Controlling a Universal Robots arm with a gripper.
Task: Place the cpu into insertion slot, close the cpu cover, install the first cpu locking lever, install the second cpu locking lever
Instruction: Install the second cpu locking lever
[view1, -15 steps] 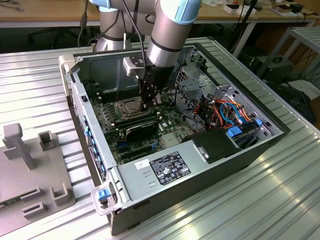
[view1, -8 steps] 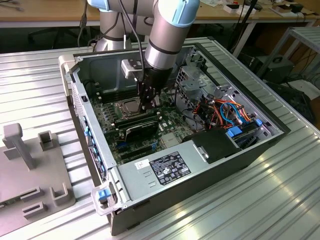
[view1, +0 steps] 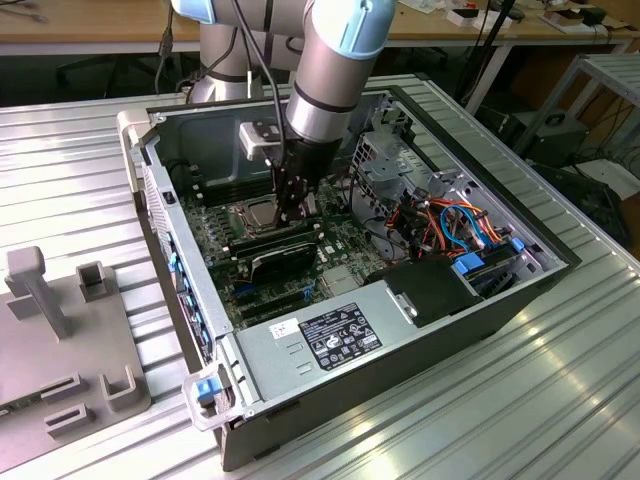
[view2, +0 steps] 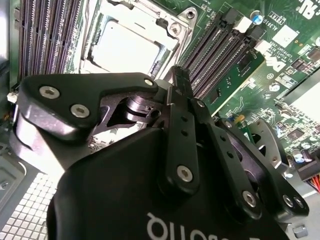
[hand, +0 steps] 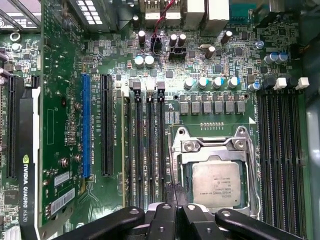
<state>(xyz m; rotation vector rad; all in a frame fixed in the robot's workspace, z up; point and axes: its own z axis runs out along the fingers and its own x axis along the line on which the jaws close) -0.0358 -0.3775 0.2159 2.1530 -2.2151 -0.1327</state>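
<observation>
- I've got the cpu (hand: 216, 181) lower right of centre in the first wrist view: a flat square chip, dull silver-grey on top, lying level in the insertion slot (hand: 176, 172).
- One cpu, one slot; I count nothing else like them on the board.
- The cpu cover (hand: 212, 146) is down over it, a silvery frame whose square window shows the chip's metal top.
- In the second wrist view the same chip (view2: 127, 50) sits at upper centre, pale and glaring, framed by the cover (view2: 150, 22).
- My hand (hand: 175, 207) hangs at the bottom edge of the first wrist view, just beside the slot, fingers pressed together and grasping nothing.
- In the exterior view the hand (view1: 293, 215) points down into the open computer case (view1: 480, 300), right next to the socket (view1: 250, 215) at frame centre.
- Four long black memory slots (hand: 148, 150) run beside the socket on one flank; on the other flank there's another bank (hand: 280, 160).
- One blue card slot (hand: 86, 125) stands left of centre.
- The case lies on the ribbed metal counter (view1: 560, 400).
</observation>
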